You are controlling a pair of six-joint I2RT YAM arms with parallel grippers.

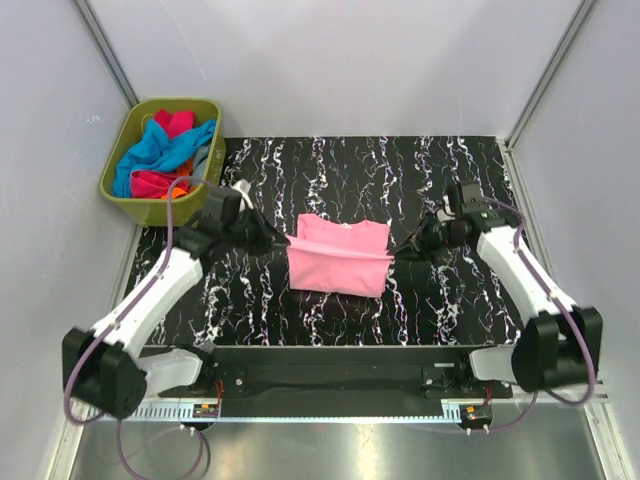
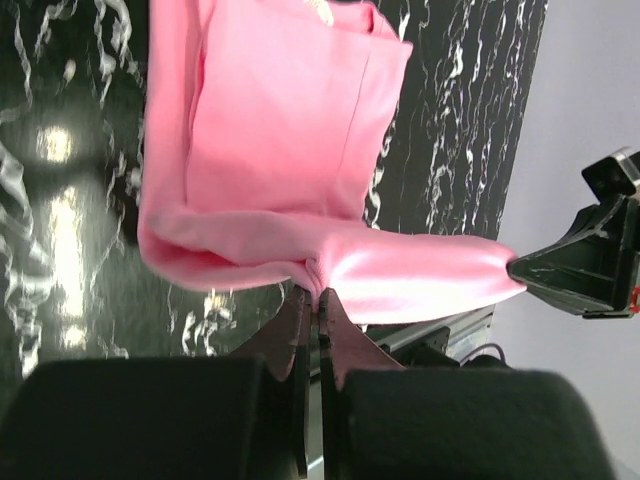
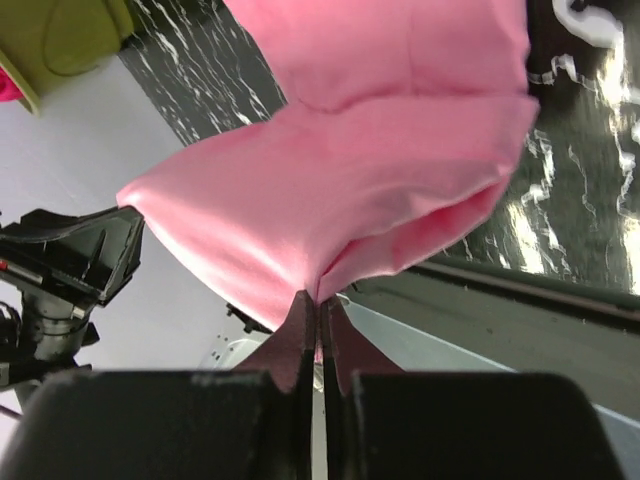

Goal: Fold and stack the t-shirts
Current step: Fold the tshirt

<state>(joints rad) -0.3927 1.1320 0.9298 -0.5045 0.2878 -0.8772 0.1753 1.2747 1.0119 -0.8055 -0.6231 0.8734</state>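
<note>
A light pink t-shirt (image 1: 338,257) lies partly folded in the middle of the black marbled mat, its near part lifted and stretched between the two grippers. My left gripper (image 1: 283,242) is shut on its left edge; the wrist view shows the cloth (image 2: 290,150) pinched at the fingertips (image 2: 318,293). On the right edge my right gripper (image 1: 402,251) is shut too, with pink fabric (image 3: 340,170) bunched into its tips (image 3: 322,297). More t-shirts (image 1: 165,155) in blue, magenta and orange are heaped in the bin.
An olive-green bin (image 1: 150,205) stands at the back left corner, on the black marbled mat (image 1: 450,300). White walls close in the back and both sides. The opposite gripper shows as a black block in each wrist view.
</note>
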